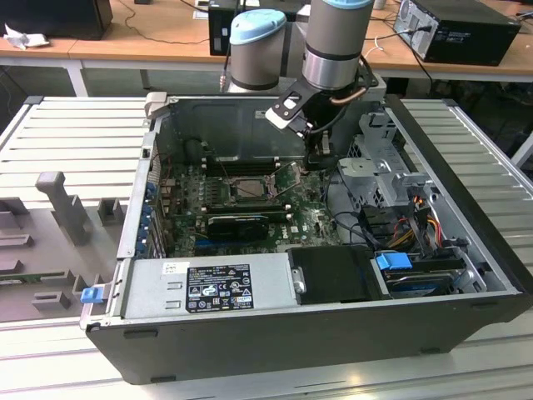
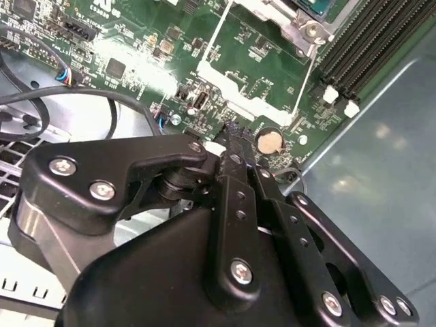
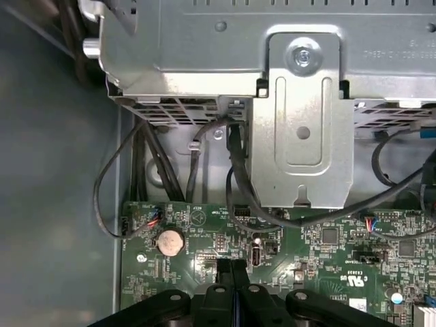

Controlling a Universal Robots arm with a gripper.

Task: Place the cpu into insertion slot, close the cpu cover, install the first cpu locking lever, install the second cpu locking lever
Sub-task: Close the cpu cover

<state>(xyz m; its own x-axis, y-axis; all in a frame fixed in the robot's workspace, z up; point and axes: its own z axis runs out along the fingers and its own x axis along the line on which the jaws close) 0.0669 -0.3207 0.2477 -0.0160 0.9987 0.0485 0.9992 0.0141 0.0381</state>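
The gripper (image 1: 321, 160) reaches down into the open computer case (image 1: 466, 275). It hangs over the edge of the motherboard (image 1: 308, 221) that runs along the metal drive cage (image 3: 300, 102), on the exterior view's right of the insertion slot (image 1: 250, 188). In both wrist views its two black fingers (image 3: 223, 272) are pressed flat together with nothing between them, so the gripper is clenched and empty. The fingertips (image 2: 235, 131) hover just above the green board, close beside the round coin battery (image 2: 270, 141) and near a small upright connector (image 3: 255, 257); whether they touch the board cannot be told.

The insertion slot sits near the middle of the motherboard, next to the long black memory slots (image 2: 368, 48), well apart from the gripper. In the second wrist view the silvery cpu cover (image 2: 300, 26) shows, raised open beside the slot, with a pale grey-blue surface in the slot that appears to be the cpu (image 2: 325, 7). Black cables (image 3: 238, 177) run from the drive cage down to the board's edge.
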